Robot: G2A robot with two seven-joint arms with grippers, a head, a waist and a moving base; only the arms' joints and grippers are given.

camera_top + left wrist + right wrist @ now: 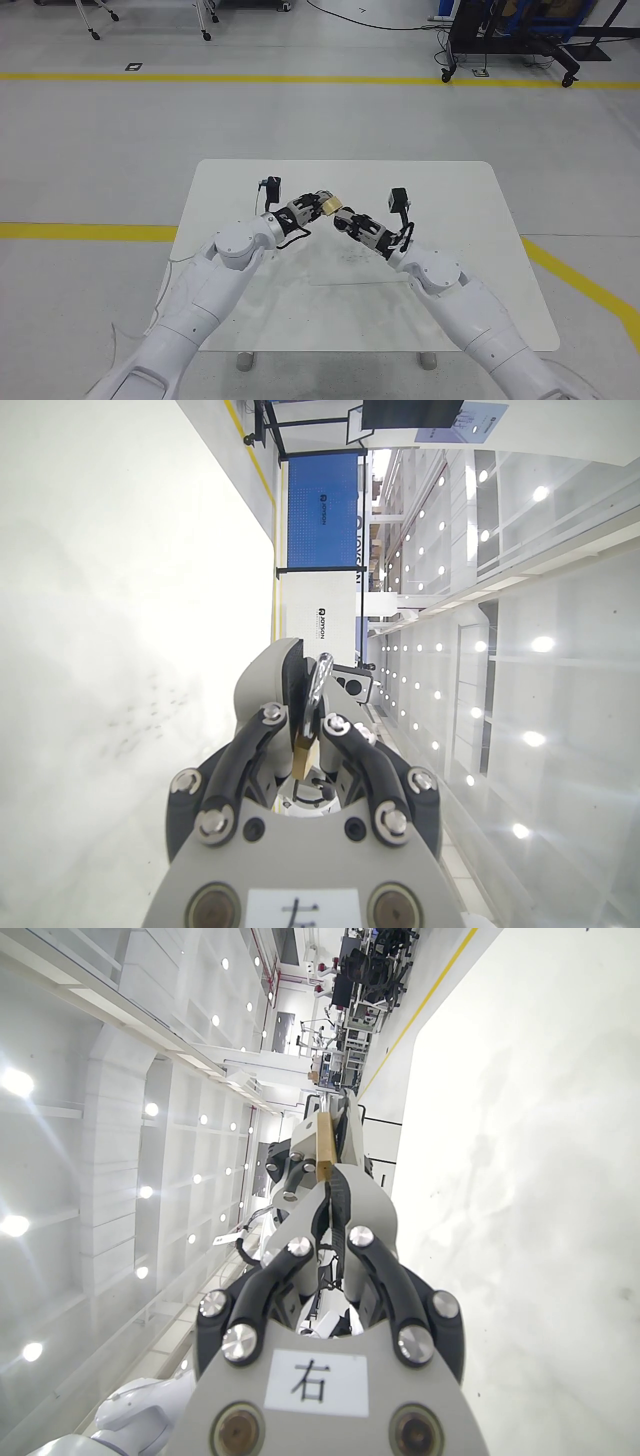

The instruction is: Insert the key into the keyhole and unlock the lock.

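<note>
- Left claw [312,705] is closed narrow on the lock [305,757], with the brass body and steel shackle [320,677] pinched between its pads. It holds the lock above the bench [450,200], near the middle and a touch toward 12 o'clock.
- Right claw [332,1193] is pinched almost flat on a thin sliver I take for the key [327,1184]. In the top view it sits at 4 o'clock of the lock, and the left claw sits at 8 o'clock.
- Key tip meets the lock's end face; I cannot tell whether it has entered the keyhole.
- Risk: a tip slightly off line would likely skid across the brass, and pushing on could lever the lock round in the pads.
- Risk: turning the key loads a thin pinch at both ends, so the key or the lock could slip and drop to the bench.
- Risk: the left pads seem to bear on the shackle, which may stop it springing free.
- Writing: the left sticker [302,910] and the right sticker [315,1385] each carry one character. A blue board [322,515] and a white board [320,605] behind carry print.
</note>
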